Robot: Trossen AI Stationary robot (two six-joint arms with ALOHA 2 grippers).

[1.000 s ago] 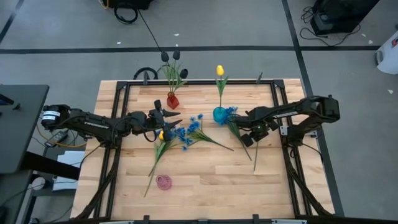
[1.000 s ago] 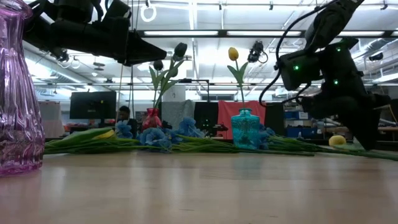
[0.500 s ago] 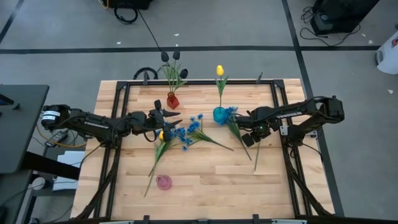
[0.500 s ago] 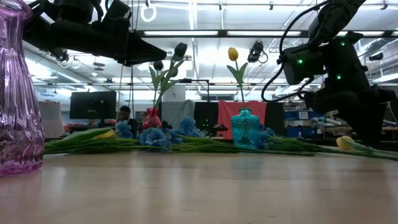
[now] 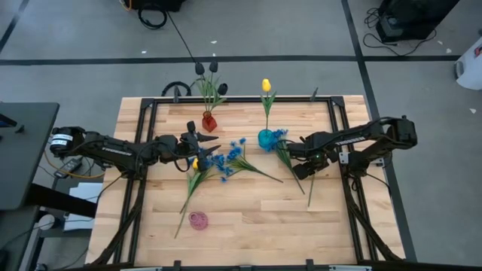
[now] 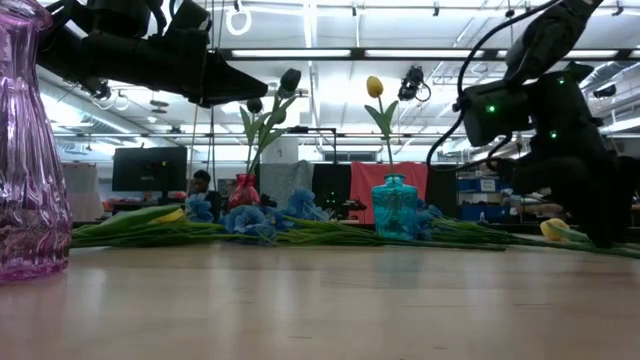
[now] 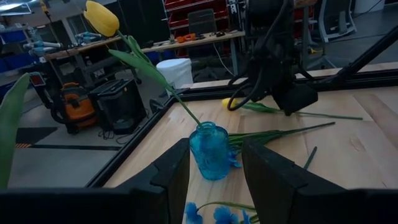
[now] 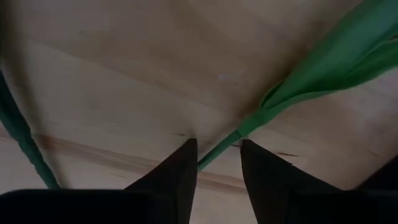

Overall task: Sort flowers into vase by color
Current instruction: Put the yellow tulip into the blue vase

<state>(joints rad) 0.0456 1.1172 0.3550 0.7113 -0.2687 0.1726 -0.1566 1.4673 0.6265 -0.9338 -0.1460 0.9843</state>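
A: What do we log for the right claw (image 5: 295, 150)?

B: We see it low over the right side of the worktop (image 5: 248, 218), fingers (image 8: 180, 171) spread a little, a green stem (image 8: 249, 127) running between them. Not pinched; the stem lies flat on the wood.

A: Which flower?

B: The yellow tulip (image 6: 555, 229) lying on the right. In the high view its stem (image 5: 309, 188) has its long axis running from near the claw toward the near edge. We see the head next to the arm in the low view.

A: Left claw (image 5: 214, 142)?

B: Hovering left of centre, fingers (image 7: 171, 171) apart, nothing between them, aimed at the blue vase (image 5: 266, 138).

A: Rest of the flowers?

B: One yellow tulip (image 5: 266, 85) upright in the blue vase, dark tulips (image 5: 206, 68) upright in the red vase (image 5: 208, 121). Blue blossoms (image 5: 226, 160) and another yellow tulip (image 5: 196, 163) lie mid-worktop, the blue stems slanting toward the near-right, the tulip's toward the near-left. Pink vase (image 5: 198, 220) stands empty near the front.
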